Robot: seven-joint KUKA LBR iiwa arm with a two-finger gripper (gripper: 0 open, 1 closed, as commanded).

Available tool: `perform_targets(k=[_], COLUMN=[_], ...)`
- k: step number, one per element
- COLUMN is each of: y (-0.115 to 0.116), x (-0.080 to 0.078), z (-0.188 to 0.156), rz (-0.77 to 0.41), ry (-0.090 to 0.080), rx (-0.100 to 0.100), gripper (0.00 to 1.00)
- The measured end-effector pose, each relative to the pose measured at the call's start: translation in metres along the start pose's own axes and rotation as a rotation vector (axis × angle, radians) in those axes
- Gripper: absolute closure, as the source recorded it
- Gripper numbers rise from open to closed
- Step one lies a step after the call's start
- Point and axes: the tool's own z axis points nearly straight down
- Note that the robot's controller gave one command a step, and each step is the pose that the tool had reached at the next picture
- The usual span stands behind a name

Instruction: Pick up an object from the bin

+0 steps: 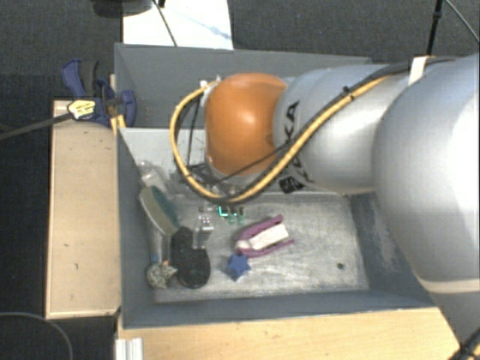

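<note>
A grey metal bin (322, 265) with a scuffed floor forms the work surface, and a few loose things are gathered in its left half. Nearest the front wall, a small grey-brown lump (160, 276) is seen in the corner. A black oval object (190, 259) is set just beside it, and a little blue star-shaped piece (237, 265) is found further right. Behind that, a purple-and-white piece (262, 237) is laid aslant, and a grey-green oval thing (156, 205) is propped along the left wall. The gripper (205, 222) is seen low among these, under the orange wrist cover (240, 122) and just over the far end of the black oval object. Whether it is spread or pressed together cannot be told, and nothing is shown to be held. The approach is judged to be the step in hand, with no grasp made yet. A descent onto the black object, a firm closing and a straight lift appear to be called for next.
</note>
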Motion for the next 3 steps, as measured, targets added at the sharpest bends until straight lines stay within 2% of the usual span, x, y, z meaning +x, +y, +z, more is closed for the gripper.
perform_targets(k=[1, 2, 3], y=[-0.017, 0.014, 0.012], x=[0.049, 0.073, 0.074], z=[0.08, 0.076, 0.076], rz=[-0.395, -0.583, -0.574], ry=[-0.011, -0.011, -0.005], rx=[0.0, 0.008, 0.01], gripper=[0.0, 0.0, 1.0])
